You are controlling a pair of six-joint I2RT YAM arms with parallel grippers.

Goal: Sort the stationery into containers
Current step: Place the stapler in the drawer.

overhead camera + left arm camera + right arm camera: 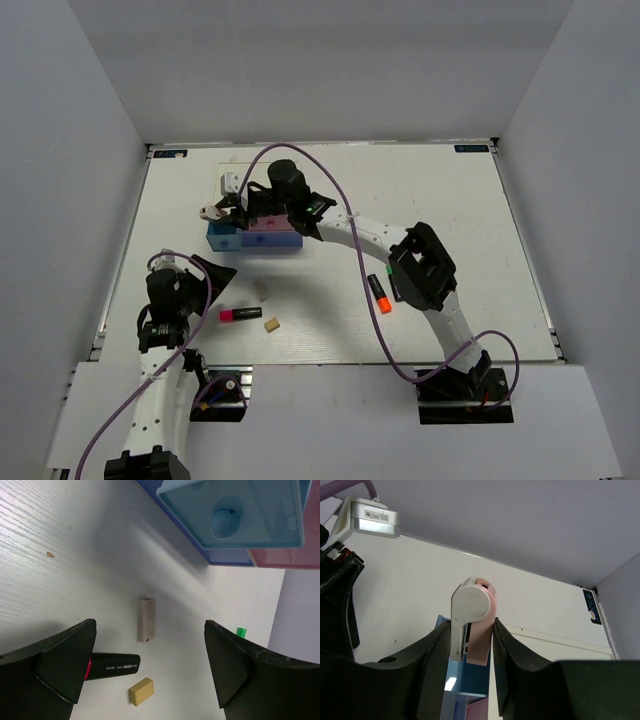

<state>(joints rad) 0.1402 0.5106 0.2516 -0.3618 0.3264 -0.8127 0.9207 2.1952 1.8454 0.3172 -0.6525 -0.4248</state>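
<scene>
The drawer box [255,238] sits at the table's back left, blue drawer left, pink right. The right wrist view shows the right gripper [470,635] clamping a white-pink mini stapler, long axis upright. The left gripper [150,670] gapes wide. Three highlighters: pink-capped [240,314], orange-capped [379,293], green-capped. Two loose erasers [146,619], [141,691].

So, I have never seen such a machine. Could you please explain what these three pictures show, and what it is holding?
Two robot arms stand at a white table. One picture looks down from above; the other two come from cameras on the wrists. The right gripper holds a white and pink mini stapler over a small box with blue and pink drawers. The left gripper is open and empty. Before it lie a pink-capped highlighter, a pale eraser stick and a tan eraser. An orange-capped highlighter lies further right.
</scene>
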